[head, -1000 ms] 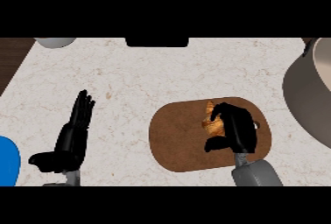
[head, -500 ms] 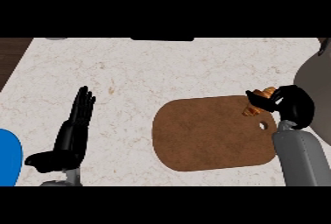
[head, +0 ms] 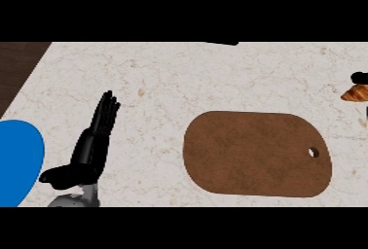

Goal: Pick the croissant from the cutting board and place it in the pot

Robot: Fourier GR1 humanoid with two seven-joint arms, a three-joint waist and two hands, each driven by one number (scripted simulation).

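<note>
Right hand [head: 358, 76] barely shows at the right edge, upper right of the frame: just a black bit of finger above the croissant [head: 355, 94]. Fingers seem pinched on the croissant from above, but most of the hand is cut off by the frame edge. Croissant sits at the far right edge, off the cutting board [head: 257, 153], up and right of it, apparently carried in the air over the counter [head: 215, 78]. Pot is not in view; presumably further right, outside the frame.

Croissant handling, as a judgement: light, soft, flaky, crushes easily, not slippery. Best taken across the thick middle rather than by the thin tips, which would bend or break.

Left hand [head: 93, 141] rests at lower left of the frame, fingers straight and pressed together, pointing up, holding nothing, well apart from the board.

Around: brown cutting board in the lower middle, with a small hole near its right end. Blue rounded thing [head: 16, 163] at the left edge, partly cut off, just beside the left forearm. Dark strip [head: 18, 68] at upper left past the counter's edge. Nothing visible stands between croissant and the right edge.
</note>
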